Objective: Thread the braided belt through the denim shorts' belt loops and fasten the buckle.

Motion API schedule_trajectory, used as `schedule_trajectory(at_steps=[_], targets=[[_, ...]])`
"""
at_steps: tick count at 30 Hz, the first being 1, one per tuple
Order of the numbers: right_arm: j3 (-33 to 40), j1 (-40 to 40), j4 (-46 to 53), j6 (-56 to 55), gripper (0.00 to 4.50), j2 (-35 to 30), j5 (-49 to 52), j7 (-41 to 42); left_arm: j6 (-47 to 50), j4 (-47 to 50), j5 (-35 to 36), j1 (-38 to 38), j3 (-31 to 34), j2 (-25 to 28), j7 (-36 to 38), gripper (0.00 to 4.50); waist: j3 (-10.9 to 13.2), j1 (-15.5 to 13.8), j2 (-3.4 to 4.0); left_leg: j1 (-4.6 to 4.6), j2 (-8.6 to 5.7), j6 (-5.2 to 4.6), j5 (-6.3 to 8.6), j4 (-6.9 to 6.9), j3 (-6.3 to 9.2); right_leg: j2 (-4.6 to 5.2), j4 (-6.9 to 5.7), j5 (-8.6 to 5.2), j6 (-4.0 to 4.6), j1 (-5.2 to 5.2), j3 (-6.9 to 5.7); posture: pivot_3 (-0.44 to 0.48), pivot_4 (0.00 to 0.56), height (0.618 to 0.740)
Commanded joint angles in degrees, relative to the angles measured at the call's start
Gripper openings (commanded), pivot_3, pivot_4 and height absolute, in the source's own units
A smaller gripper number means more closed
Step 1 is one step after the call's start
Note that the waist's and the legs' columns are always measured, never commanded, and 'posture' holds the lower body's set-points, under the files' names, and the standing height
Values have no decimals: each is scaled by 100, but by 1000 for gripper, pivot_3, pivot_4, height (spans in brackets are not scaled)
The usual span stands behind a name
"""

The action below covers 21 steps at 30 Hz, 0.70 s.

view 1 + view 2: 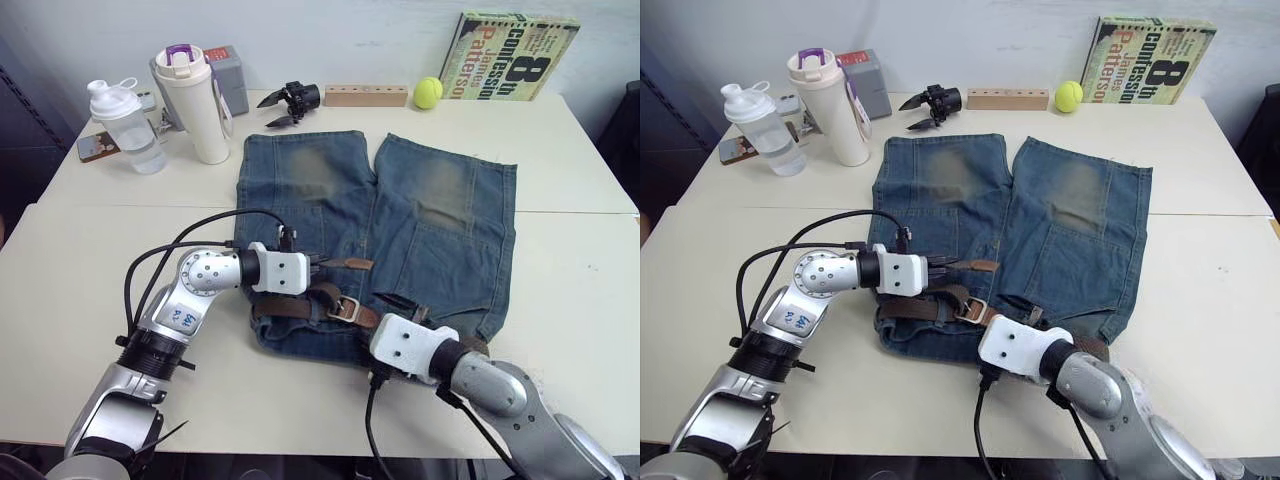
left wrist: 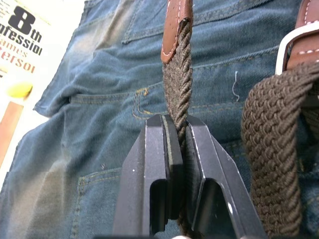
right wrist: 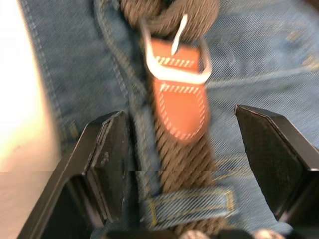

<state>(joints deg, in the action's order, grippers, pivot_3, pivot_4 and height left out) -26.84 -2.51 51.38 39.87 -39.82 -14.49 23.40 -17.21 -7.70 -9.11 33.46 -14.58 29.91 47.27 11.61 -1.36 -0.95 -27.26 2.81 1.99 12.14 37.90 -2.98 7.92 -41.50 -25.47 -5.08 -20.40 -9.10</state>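
On the denim shorts: you see one braided belt, dark-brown weave, tan tip.
Left gripper: jaws pinching the belt.
Right gripper: jaws spread beside one buckle.

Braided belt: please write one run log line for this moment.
left pincer: shut on braided belt | right pincer: open over buckle | denim shorts: flat

Bright, even, diffuse light, apparently from overhead; no hard glare on the pale table. Soft, short shadows under the bottles and beneath the arms. Head views sharp across the field, slight bowing of straight edges toward the corners. Left wrist view crisp on the braided belt, weave clearly resolved; background book washed out, overexposed. Right wrist view smeared by motion blur, the buckle streaked, stitching soft, tabletop blown to white at one side.
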Motion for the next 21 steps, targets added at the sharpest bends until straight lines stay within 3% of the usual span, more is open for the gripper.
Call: schedule_trajectory(at_steps=[1, 7, 12, 16, 21], targets=[[-110, -80, 129, -185, 3581, 210, -592, -303, 40, 183, 150, 116, 40, -33, 37, 0, 0, 0, 0, 0, 1, 1, 0, 1, 1, -1, -2, 0, 0, 0, 0, 0, 150, 657], [-69, 175, 34, 27, 3581, 298, -913, -164, 113, 143, 135, 142, 45, -47, 58, 0, 0, -6, 0, -2, -1, 1, -1, 6, 2, 0, -5, 0, 0, -1, 0, 0, 150, 657], [-1, 213, -1, 262, 2072, 408, -998, -23, 186, 104, 122, 163, 74, -41, 44, 0, 0, -1, 0, -2, 0, 0, -1, 13, 2, 0, -15, 0, 0, -1, 1, 0, 150, 657], [-64, 82, -49, 548, 88, 629, -1023, 62, 243, 122, 135, 151, 103, -33, 26, 0, 0, 1, 0, -2, 0, 0, -1, 17, 2, 2, -21, 0, 0, -1, 2, 0, 150, 657], [-204, -191, -172, 796, 19, 929, -1076, 132, 283, 154, 145, 128, 87, -42, 35, 0, -1, 13, 0, -1, 1, 0, -2, 22, 1, 0, -31, 0, 0, -5, 5, 0, 150, 657]])
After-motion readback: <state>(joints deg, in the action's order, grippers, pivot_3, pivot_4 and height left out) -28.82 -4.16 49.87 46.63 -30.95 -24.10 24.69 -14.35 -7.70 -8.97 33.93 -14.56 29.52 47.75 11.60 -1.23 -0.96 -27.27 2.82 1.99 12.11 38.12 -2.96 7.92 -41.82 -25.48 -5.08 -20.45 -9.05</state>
